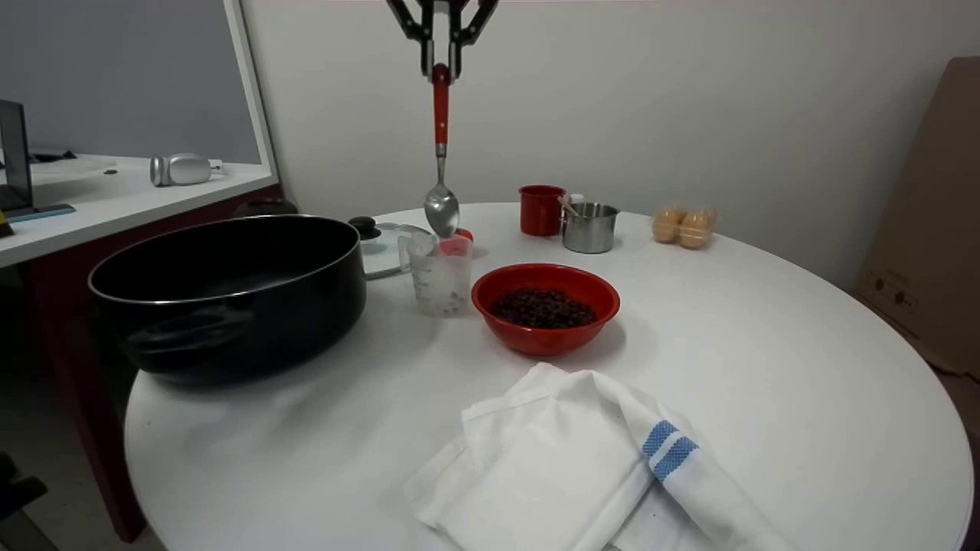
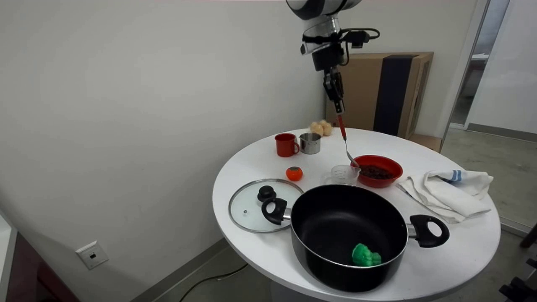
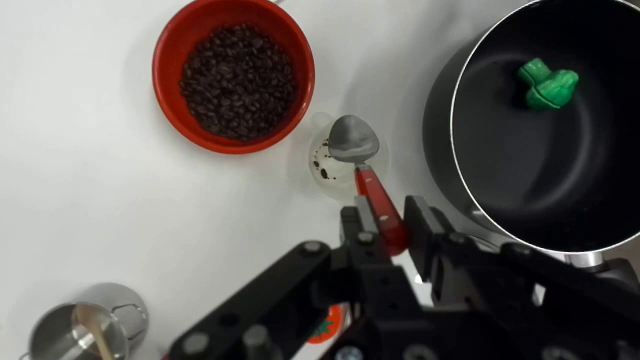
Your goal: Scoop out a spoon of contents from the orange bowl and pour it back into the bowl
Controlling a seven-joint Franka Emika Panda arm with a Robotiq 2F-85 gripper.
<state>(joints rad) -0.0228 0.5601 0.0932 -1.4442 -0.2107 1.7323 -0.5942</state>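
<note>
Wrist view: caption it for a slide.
A gripper holds a red-handled spoon over a clear measuring cup, beside a red-orange bowl of dark beans.

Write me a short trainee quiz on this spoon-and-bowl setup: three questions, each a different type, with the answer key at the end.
1. Multiple choice: What lies inside the black pot?
A) the red mug
B) a green broccoli-like piece
C) the white cloth

2. True or false: The fingers grip the spoon by its red handle.

3. Short answer: In the wrist view, which vessel shows directly behind the spoon's metal scoop end?

Key:
1. B
2. True
3. The clear measuring cup
</note>
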